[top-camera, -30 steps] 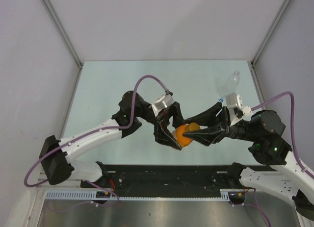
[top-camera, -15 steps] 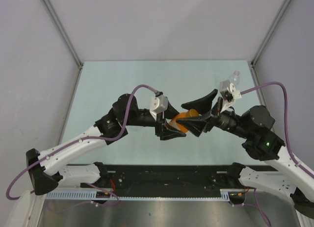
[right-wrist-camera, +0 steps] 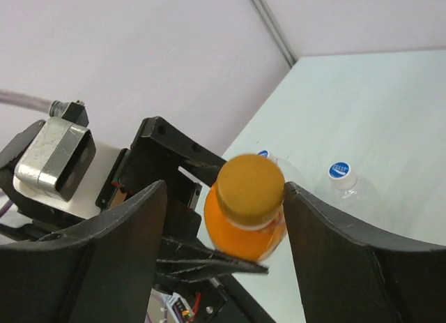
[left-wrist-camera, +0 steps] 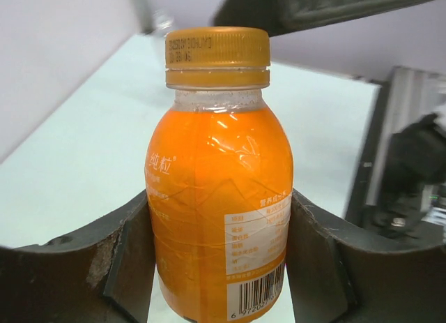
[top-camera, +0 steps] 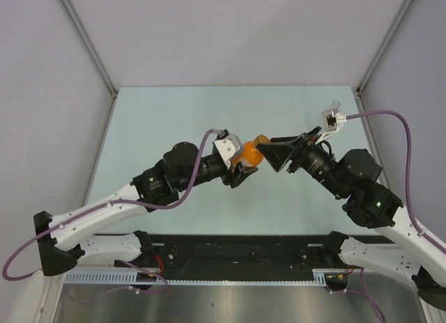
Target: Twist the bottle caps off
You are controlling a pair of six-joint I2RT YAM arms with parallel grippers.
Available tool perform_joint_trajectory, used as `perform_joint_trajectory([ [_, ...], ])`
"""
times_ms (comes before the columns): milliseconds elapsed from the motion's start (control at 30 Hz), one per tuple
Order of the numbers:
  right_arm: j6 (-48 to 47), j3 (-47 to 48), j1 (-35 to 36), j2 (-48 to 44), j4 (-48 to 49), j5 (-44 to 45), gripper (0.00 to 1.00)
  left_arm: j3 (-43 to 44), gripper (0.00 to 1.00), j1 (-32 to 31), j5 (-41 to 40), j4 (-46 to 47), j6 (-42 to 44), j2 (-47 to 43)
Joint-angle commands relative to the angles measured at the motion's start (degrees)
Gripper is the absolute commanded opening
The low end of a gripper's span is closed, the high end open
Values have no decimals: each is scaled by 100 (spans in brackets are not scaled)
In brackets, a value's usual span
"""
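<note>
My left gripper [top-camera: 243, 164] is shut on the body of the orange bottle [top-camera: 248, 154], which it holds up off the table; in the left wrist view both fingers [left-wrist-camera: 125, 267] press the labelled sides of the bottle [left-wrist-camera: 219, 197]. The orange cap [left-wrist-camera: 217, 47] sits on its neck. My right gripper [right-wrist-camera: 225, 189] is open and straddles the cap [right-wrist-camera: 249, 180], with a clear gap on the left and the right finger [right-wrist-camera: 313, 225] close beside it. Two clear bottles with blue caps [right-wrist-camera: 339, 171] stand on the table below.
A clear bottle [top-camera: 335, 106] stands at the table's far right corner, partly behind the right wrist camera mount [top-camera: 332, 118]. Grey walls close the table on three sides. The black base rail [top-camera: 237, 250] runs along the near edge.
The left arm has carried the orange bottle farther out and turned it towards the right gripper. The right gripper has let go, opened, and now stands around the cap.
</note>
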Motion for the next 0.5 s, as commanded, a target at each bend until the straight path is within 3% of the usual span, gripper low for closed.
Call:
perform_joint_trajectory([
  [0,826,119,57,124,-245,551,72,141,0,-175,-1644,-199,465,-107],
  [233,1355,119,75,344,-325,1008,71,-26,0,-737,-3111,169,886,-72],
  [467,1628,119,84,494,-255,1325,71,-166,0,-967,-3552,390,1168,-54],
])
